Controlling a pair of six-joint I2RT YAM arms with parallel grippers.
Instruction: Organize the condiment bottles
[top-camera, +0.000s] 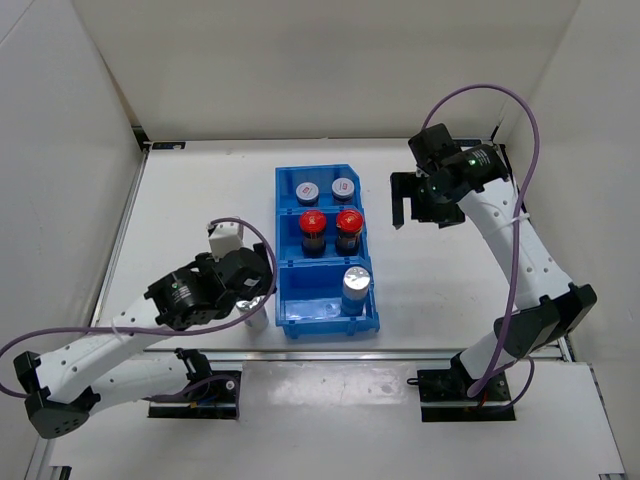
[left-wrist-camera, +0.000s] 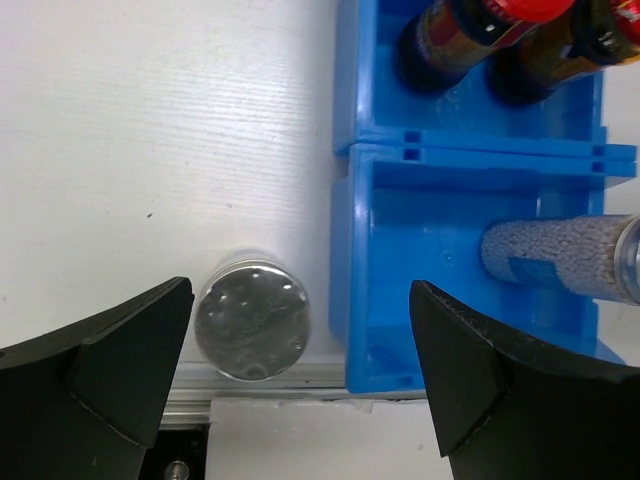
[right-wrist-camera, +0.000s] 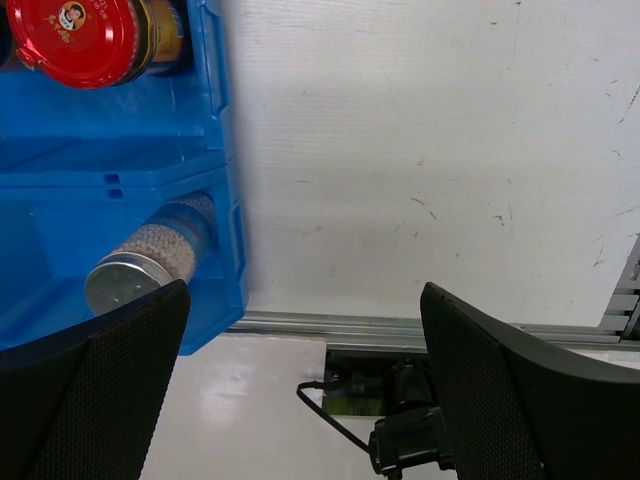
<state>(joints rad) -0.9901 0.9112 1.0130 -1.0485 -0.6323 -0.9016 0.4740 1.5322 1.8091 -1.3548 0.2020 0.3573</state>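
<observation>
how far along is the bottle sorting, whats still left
Mostly done: five of six sit in the blue bin: two grey-lidded bottles in the far compartment, two red-capped bottles in the middle, one silver-capped bottle in the near one. In hand: the left gripper is open over the second silver-capped bottle, upright on the table beside the bin. Left: grasp it and bin it. The right gripper is open, empty.
</observation>
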